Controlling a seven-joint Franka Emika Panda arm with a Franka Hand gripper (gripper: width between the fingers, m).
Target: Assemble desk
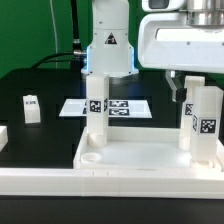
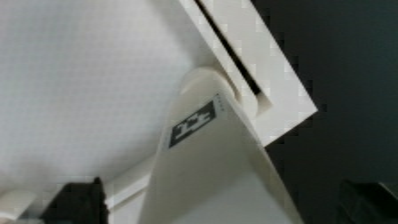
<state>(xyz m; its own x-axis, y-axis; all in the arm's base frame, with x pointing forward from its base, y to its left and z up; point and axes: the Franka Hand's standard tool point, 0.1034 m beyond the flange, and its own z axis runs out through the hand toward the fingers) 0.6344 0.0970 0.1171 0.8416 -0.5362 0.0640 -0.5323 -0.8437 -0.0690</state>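
1 black table (image 1: 40, 150) lies under and all around the gripper (image 1: 190, 92). Its top is flat and dull. Back from the gripper, toward the exterior view's left, the marker board (image 1: 75, 107) lies flat on the table. It is white with black squares on it. Behind the gripper the back of the room (image 1: 35, 35) is green. High up there, well away from the gripper on the exterior view's left, 1 thin green strip (image 1: 75, 20) runs up and down; what it is cannot be told. The light is soft and even.
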